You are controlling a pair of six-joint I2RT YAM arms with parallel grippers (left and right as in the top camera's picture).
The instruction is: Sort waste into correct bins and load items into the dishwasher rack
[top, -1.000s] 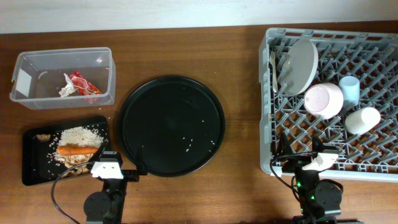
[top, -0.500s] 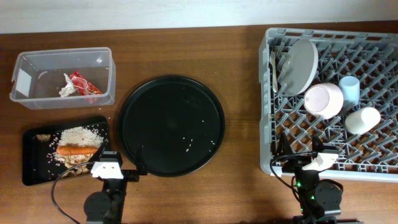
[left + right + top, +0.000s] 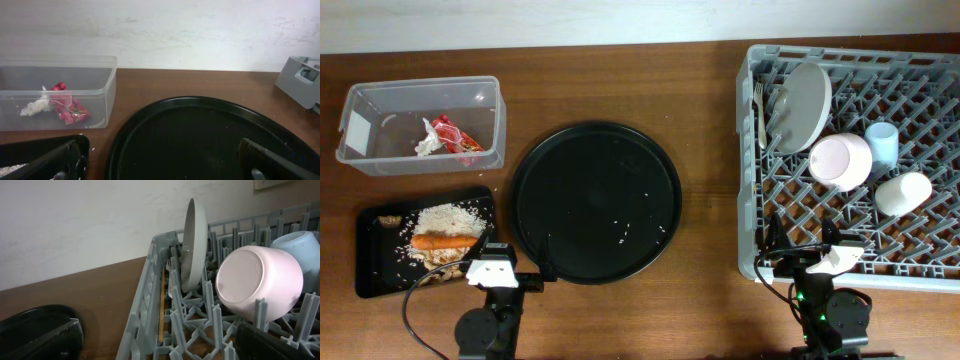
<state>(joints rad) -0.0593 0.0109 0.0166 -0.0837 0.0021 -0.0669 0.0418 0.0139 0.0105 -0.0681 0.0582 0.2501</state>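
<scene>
Left claw (image 3: 513, 255) and right claw (image 3: 802, 242) stay wide open and empty at the bottom edge; nothing has shifted. Wrapper (image 3: 450, 135) lies in the tub (image 3: 420, 82) upper left, and plate (image 3: 802, 100) and bowl (image 3: 840, 160) sit in the rack (image 3: 920, 284) at right. The task looks finished.

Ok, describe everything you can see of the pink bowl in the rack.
The pink bowl is pale pinkish-white, smooth, plastic by the look. It lies tipped in the dishwasher rack among grey pegs, its flat round base turned up toward the near edge, opening hidden. The grey plate stands apart beside it; the light blue cup sits close behind, contact unclear.
</scene>
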